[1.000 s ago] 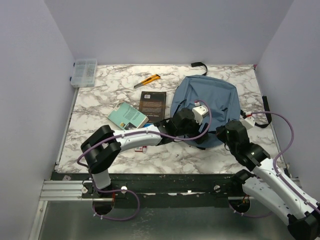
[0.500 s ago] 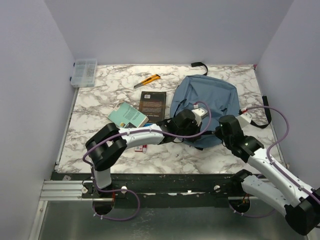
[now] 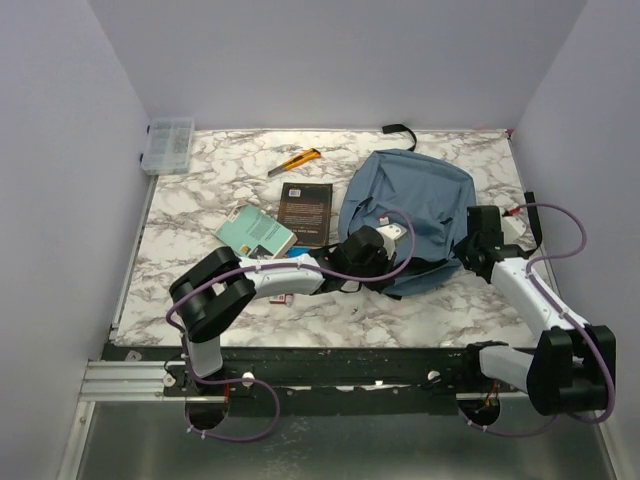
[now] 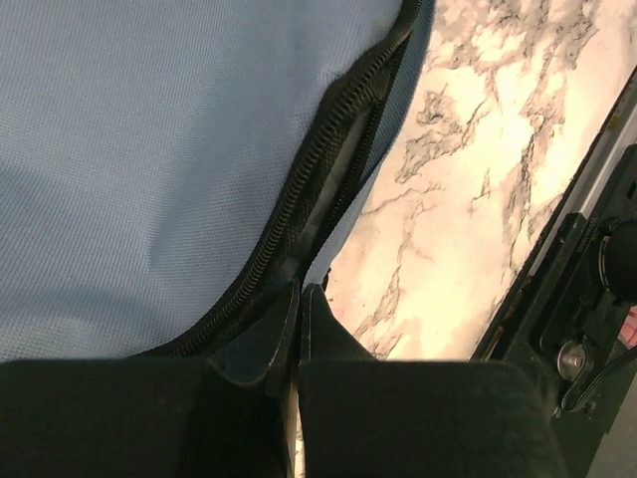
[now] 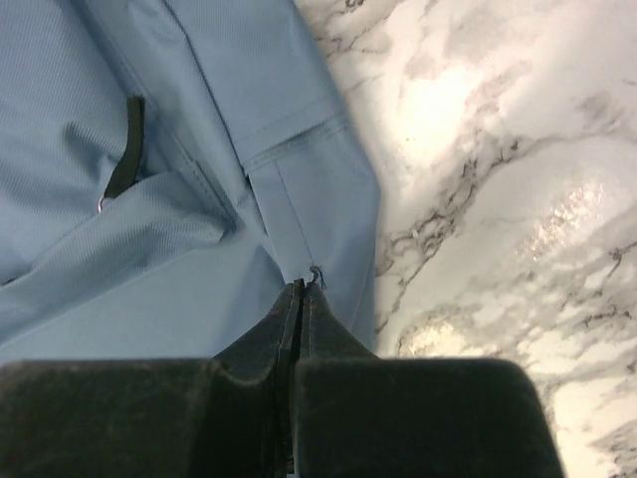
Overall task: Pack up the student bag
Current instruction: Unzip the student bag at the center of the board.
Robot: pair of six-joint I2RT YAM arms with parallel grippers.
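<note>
The student bag (image 3: 410,195), a dusty-blue backpack, lies flat at the table's right middle. My left gripper (image 3: 380,272) is at its near edge. In the left wrist view the left gripper (image 4: 299,289) is shut, its tips pinching the bag (image 4: 149,149) at the dark zipper line (image 4: 328,169). My right gripper (image 3: 468,240) is at the bag's right side. In the right wrist view the right gripper (image 5: 304,286) is shut, with a seam of the bag (image 5: 119,100) running straight into its tips.
A teal book (image 3: 255,230) and a dark book (image 3: 305,205) lie left of the bag. A yellow utility knife (image 3: 297,160) sits behind them, and a clear plastic box (image 3: 167,145) is in the far left corner. Black straps (image 3: 398,130) trail from the bag.
My left gripper has closed on the bag's near zipper edge. My right arm has swung from the bag's near right corner to its right side, jaws staying shut.
</note>
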